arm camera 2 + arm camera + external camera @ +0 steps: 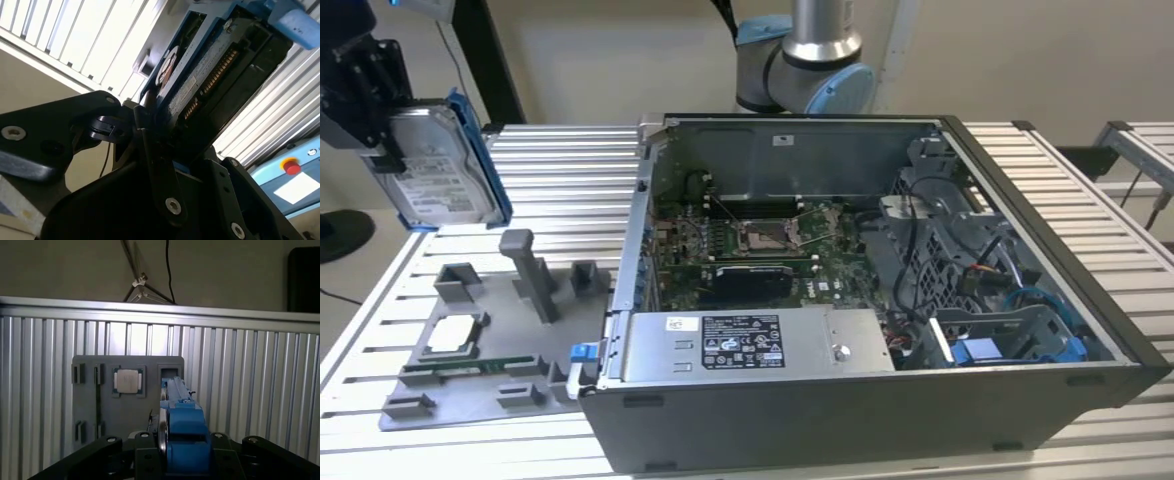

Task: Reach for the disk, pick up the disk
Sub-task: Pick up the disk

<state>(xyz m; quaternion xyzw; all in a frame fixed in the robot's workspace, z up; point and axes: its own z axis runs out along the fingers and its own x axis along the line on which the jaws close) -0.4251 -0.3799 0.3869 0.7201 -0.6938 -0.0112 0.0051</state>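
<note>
Disk [438,165] is seen held in the air by the gripper [380,130], well above the bench [560,165] and over its edge at the exterior view's left. It is carried on edge, nearly upright and slightly tilted. Its silver, white-labelled face is turned toward the exterior camera, and its blue bracket [483,155] runs along the side away from the gripper. No part of the disk is touching the bench.

The gripper is pressed against the disk from both faces, so the disk is pinched between the black fingers [146,131]. In the second wrist view the disk [200,82] is seen from its underside, rising out of the gripper [157,120]. In the first wrist view the disk [182,425] is seen edge-on, with the black gripper [182,455] parts set on either side of the bracket.

A grey and blue joint of the arm [803,62] is seen behind the far wall of the open computer case [854,425], which stands on the bench. The gripper is set well apart from that joint, at the exterior view's upper left.

A grey fixture plate [487,345] lies flat on the bench beside the case, toward the bench corner at the exterior view's lower left. A small square chip [454,335] is seated in it, and both plate [87,405] and chip [128,380] are seen below the held disk in the first wrist view.
</note>
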